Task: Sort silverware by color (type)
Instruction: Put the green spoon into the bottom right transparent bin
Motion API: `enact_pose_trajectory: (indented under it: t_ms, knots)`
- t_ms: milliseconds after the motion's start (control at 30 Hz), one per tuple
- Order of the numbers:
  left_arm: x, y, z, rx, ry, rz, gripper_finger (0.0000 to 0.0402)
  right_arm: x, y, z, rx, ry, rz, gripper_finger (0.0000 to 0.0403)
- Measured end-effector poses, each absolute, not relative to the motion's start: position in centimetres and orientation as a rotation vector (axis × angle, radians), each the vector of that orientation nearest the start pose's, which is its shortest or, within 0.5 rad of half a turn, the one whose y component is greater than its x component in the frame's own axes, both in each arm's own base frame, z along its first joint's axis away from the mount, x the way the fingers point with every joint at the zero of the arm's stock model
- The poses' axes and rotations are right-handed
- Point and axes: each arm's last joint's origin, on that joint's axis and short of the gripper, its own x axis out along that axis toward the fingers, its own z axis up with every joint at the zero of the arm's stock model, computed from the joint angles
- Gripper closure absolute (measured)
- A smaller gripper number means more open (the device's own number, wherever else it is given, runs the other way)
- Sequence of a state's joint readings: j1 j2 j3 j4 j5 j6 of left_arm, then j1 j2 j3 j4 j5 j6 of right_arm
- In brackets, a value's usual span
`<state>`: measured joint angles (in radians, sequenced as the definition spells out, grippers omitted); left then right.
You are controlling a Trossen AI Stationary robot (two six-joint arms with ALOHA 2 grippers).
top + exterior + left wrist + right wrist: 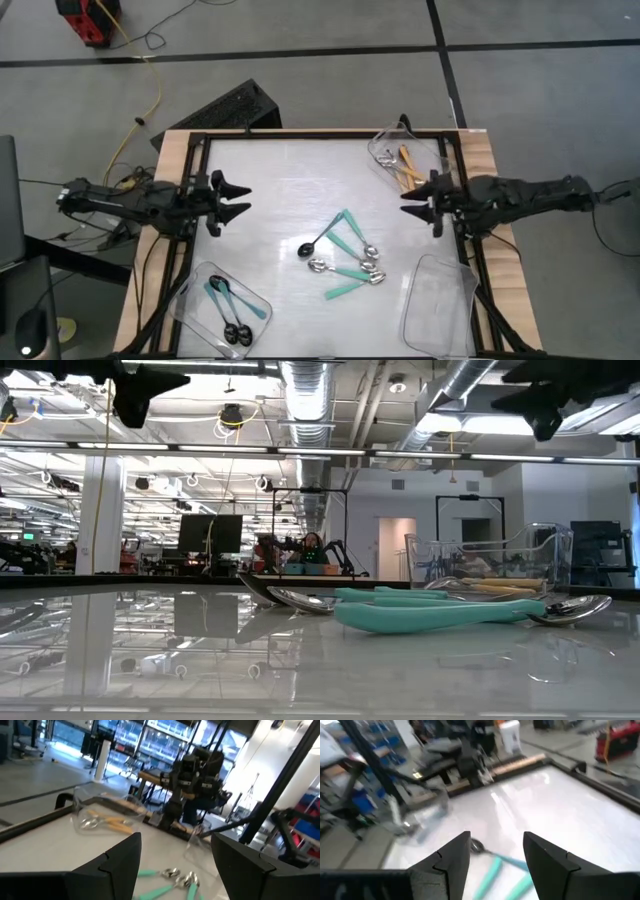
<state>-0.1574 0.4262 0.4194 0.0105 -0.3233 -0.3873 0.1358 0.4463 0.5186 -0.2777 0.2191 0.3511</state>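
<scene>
- Behind the table the low view shows a big hall with pipes on the ceiling and desks far away.
- White and glossy, the table [280, 190] mirrors the room, so it looks smooth and hard.
- Three clear plastic trays stand on it: the tray near my left arm [200, 290] holds blue-handled spoons [228, 305] with black bowls, the tray beside my right gripper [385, 145] holds orange-handled spoons [408, 165], and the third tray [440, 305] shows nothing inside.
- My left gripper [240, 198] hovers at the left edge of the table with the fingers spread, holding nothing.
- My right gripper [410, 198] hovers at the right edge, also spread and empty.
- Unsorted, the teal-handled spoons [352, 265] lie flat in a loose cluster at the centre, between both grippers and toward the front of the table; I judge my right gripper is somewhat nearer.
- Their wide matte handles run in different diagonal directions, and the silver bowls gather close together.
- One blue-handled spoon [322, 240] lies diagonally at the cluster's left, black bowl toward my left gripper.
</scene>
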Motion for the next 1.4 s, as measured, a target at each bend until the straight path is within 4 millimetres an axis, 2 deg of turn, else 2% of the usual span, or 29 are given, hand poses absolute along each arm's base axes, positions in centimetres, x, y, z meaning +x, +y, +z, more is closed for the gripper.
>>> enact_pose_trajectory:
  t_ms: [333, 533, 833, 1167, 1267, 1400]
  knots:
    - [13.6, -1.2, 25.9, -0.359, 0.079, 0.188, 0.0176, 14.0, 1.6, 26.5, 0.285, 0.264, -0.175, 0.0196]
    - [14.3, -1.4, 25.8, -0.376, 0.082, 0.161, 0.0176, 15.6, 2.0, 25.7, 0.276, 0.31, -0.169, 0.0196]
    - [14.4, -1.5, 26.3, -0.382, 0.03, 0.113, 0.0176, 18.5, 2.7, 25.3, 0.303, 0.261, -0.092, 0.0196]
    - [14.4, -1.3, 26.3, -0.391, 0.017, 0.18, 0.0176, 22.2, 2.7, 22.6, 0.317, 0.333, -0.154, 0.0196]
    - [14.4, -1.3, 26.3, -0.391, 0.018, 0.179, 0.0176, 23.4, 2.9, 22.4, 0.307, 0.357, -0.162, 0.0196]
    - [14.4, -1.4, 26.3, -0.391, 0.018, 0.179, 0.0176, 24.7, 3.1, 21.6, 0.297, 0.405, -0.262, 0.0196]
